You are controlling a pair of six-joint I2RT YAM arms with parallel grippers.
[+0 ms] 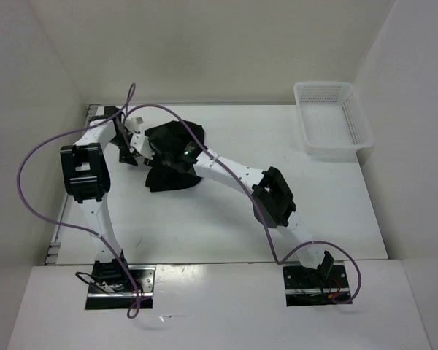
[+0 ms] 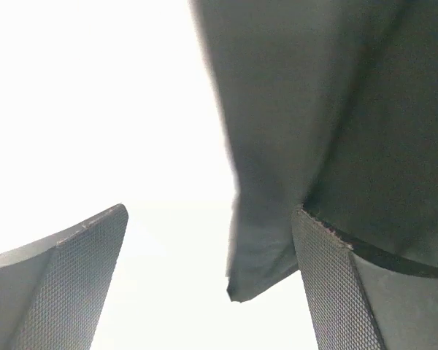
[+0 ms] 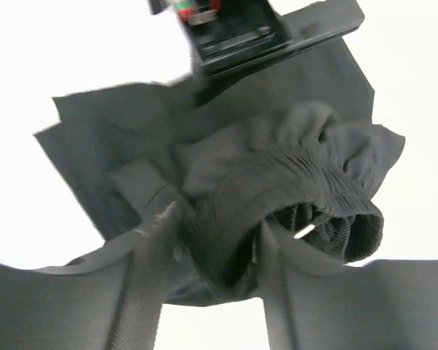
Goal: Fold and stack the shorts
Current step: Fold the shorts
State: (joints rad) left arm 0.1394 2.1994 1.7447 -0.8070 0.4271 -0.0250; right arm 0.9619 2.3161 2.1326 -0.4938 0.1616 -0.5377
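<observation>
The shorts (image 1: 171,157) lie in a crumpled black heap on the table (image 1: 261,232), directly under and between both claws and well apart from the white mesh basket (image 1: 332,120). The left gripper (image 2: 210,213) has its jaws spread wide with nothing clamped: the cloth hangs to the right of its gap, with one drooping edge brushing the inner face of the right-hand finger and bare table under the rest. The right gripper (image 3: 219,219) has its jaws part way apart around a roll of the gathered waistband. I cannot tell whether the fingers pinch that roll or merely flank it. I judge the right claw the nearer to a usable hold, since the band sits in its gap and runs on to its right. The bunching hides the long axis, both hems and the small label, and the right arm covers the heap's middle in the overhead view.
</observation>
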